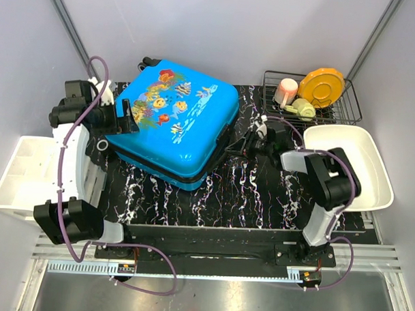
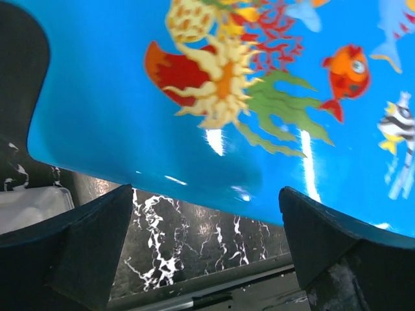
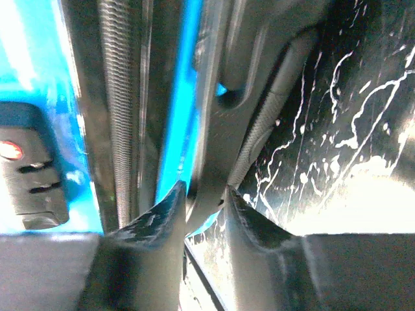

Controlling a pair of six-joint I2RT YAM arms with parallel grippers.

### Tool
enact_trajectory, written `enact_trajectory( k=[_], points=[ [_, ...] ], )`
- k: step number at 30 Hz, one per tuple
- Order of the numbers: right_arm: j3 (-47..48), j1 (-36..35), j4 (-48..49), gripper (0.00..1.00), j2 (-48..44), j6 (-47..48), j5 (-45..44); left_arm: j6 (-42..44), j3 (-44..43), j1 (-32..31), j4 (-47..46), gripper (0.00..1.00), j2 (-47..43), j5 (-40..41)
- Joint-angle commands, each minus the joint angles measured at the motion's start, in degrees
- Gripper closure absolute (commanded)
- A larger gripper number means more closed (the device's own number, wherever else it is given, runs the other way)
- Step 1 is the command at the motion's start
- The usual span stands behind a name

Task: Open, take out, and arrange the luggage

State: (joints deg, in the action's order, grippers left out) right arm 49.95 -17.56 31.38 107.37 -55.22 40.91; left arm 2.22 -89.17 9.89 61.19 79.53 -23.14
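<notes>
Luggage: the blue fish-print luggage [image 1: 174,123] lies flat on the black marbled table [image 1: 261,191], turned at an angle, wheels toward the far side, shell shut as far as I can see.
Left gripper: my left gripper [image 1: 129,116] hangs at the case's left edge with jaws spread wide and nothing between them; its wrist view shows glossy blue shell above and marbled table below.
Right gripper: my right gripper [image 1: 238,144] is in at the case's right side. The fingertips sit close together with a strip of dark trim between them; whether they pinch it I cannot tell.
Right wrist detail: zip teeth [image 3: 120,97] run alongside the blue edge, a dark ribbed handle [image 3: 266,123] sits beside the fingers, and a dark lock block [image 3: 32,175] carries a red dot.
Markings: cartoon fish, coral and seaweed on the lid; the orange tag [image 1: 126,267] at the base rail is too small to read.
Surroundings: wire rack [image 1: 345,106] far right holding an orange lid [image 1: 321,86], white bin [image 1: 380,182] right, white divided tray [image 1: 15,183] left.
</notes>
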Motion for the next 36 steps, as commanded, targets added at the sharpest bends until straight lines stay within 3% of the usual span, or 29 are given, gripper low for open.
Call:
enact_trajectory(
  k=[1,3,4,5,8,13,19,24,29,30,33,36],
  points=[
    [1.45,0.77,-12.35,0.50,-12.79,19.04,5.93,-5.64,6.27,1.10,-7.04,0.01,-4.38,-1.83],
    [4.08,0.86,-25.18,0.21,-17.71,29.66,5.77,-7.48,9.08,1.18,-9.41,0.01,-5.08,-0.34],
    [5.14,1.04,-28.62,0.18,-19.12,32.86,5.24,-8.01,9.62,1.18,-9.68,0.01,-4.91,0.45],
    [6.28,1.30,-35.52,0.16,-22.00,35.68,5.06,-8.37,10.06,1.27,-9.95,0.01,-4.73,1.59],
    [13.13,2.61,-43.21,0.15,-24.75,42.82,3.66,-9.69,10.42,2.24,-10.12,0.01,-3.77,2.57],
    [25.09,3.41,-41.84,0.10,-22.30,47.57,-6.34,-11.09,10.50,3.73,-10.74,0.01,-5.17,1.17],
    [41.17,3.59,-38.32,0.10,-9.39,46.87,-18.47,-11.89,13.49,4.00,-9.34,0.01,-9.39,0.11],
    [56.53,6.22,-35.34,0.07,4.40,39.08,-14.29,-14.52,18.41,4.35,-10.28,0.01,-12.02,-4.72],
    [67.54,7.37,-28.94,0.07,18.19,28.17,3.46,-17.33,22.10,4.35,-17.06,0.01,-12.38,-8.68],
    [70.25,7.37,-27.52,0.08,19.96,22.58,5.65,-18.38,22.28,4.26,-18.55,0.01,-11.25,-8.77],
    [72.21,6.93,-21.19,0.10,24.81,12.55,11.99,-19.53,21.58,4.35,-21.27,0.01,-7.56,-9.82],
    [68.54,5.70,-18.72,0.11,24.91,9.70,14.37,-20.15,19.04,4.35,-24.00,0.01,-3.35,-10.79]
  ],
)
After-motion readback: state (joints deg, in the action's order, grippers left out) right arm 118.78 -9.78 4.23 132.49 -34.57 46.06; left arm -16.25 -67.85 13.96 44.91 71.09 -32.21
